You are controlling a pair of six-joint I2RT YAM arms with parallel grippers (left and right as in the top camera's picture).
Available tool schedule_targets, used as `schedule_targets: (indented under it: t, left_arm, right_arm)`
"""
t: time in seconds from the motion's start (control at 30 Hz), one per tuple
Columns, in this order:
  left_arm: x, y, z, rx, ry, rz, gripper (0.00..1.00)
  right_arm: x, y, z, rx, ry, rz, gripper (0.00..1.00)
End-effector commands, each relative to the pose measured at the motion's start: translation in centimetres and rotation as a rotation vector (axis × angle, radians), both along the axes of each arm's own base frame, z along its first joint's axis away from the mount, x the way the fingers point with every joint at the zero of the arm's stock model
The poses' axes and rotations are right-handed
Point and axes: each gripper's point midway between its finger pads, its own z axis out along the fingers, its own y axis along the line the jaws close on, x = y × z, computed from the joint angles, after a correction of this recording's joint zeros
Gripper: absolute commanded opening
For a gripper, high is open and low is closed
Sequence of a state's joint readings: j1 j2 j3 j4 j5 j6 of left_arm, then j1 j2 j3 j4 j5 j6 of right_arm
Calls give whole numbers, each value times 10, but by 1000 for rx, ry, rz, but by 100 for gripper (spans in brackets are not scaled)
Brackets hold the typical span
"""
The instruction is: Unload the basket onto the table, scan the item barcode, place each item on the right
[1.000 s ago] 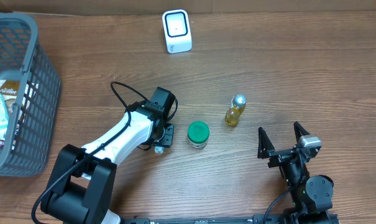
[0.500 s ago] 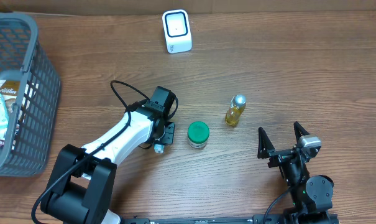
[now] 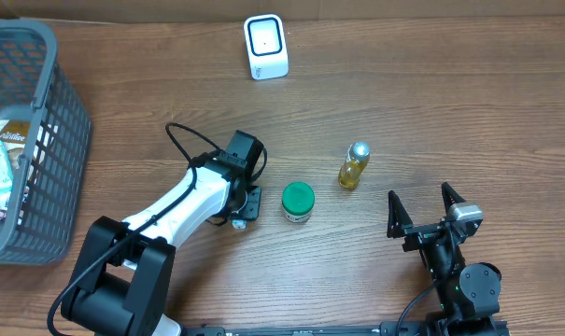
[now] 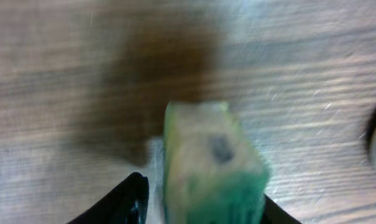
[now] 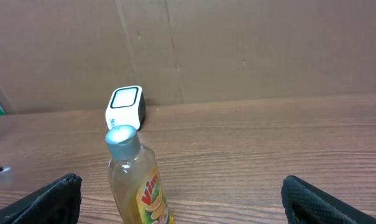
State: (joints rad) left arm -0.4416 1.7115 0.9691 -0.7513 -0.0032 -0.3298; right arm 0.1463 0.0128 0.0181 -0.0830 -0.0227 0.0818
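Your left gripper sits low on the bench, just left of the upright green-lidded jar. A blurred green-and-clear item lies between its fingers, long axis seemingly pointing away from the wrist; you cannot tell whether it is gripped. Your right gripper stands wide open, empty. The upright bottle reads "Vim". The scanner stands well apart.

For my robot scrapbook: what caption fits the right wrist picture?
A silver-capped bottle of yellow liquid stands ahead of the right arm's open fingers, with the white barcode scanner behind it.
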Motion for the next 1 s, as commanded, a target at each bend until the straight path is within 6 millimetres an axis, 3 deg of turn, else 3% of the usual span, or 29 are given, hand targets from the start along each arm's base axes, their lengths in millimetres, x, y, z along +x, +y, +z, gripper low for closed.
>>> schedule_targets:
  t: [0.0, 0.13, 0.2, 0.37, 0.5, 0.53, 0.6, 0.63, 0.67, 0.73, 0.97]
  left_arm:
    - [-8, 1, -3, 8, 30, 18, 39]
    - [-10, -1, -3, -8, 41, 16, 26]
    - [-9, -2, -3, -9, 38, 16, 28]
    - [-6, -3, -3, -15, 24, 16, 45]
    - [2, -6, -2, -29, -6, 16, 44]
    - [4, -7, -2, -30, -13, 16, 41]
    - [7, -8, -2, -35, -25, 16, 24]
    - [7, -8, -2, -36, -26, 16, 24]
    - [7, -8, -2, -36, -26, 16, 26]
    - [7, -8, -2, -36, -25, 17, 45]
    - [8, -9, -1, -41, -28, 17, 49]
  right_arm:
    - [0, 1, -3, 1, -1, 6, 100]
    - [0, 1, -3, 1, -1, 6, 100]
    - [0, 1, -3, 1, -1, 6, 100]
    - [0, 1, -3, 1, -1, 6, 100]
    - [0, 1, -3, 1, -1, 6, 100]
    - [0, 1, -3, 1, -1, 6, 100]
    - [0, 1, -3, 1, -1, 6, 100]
    - [0, 1, -3, 1, -1, 6, 100]
    - [0, 1, -3, 1, -1, 6, 100]
    - [0, 1, -3, 1, -1, 6, 100]
    - [0, 1, -3, 1, -1, 6, 100]
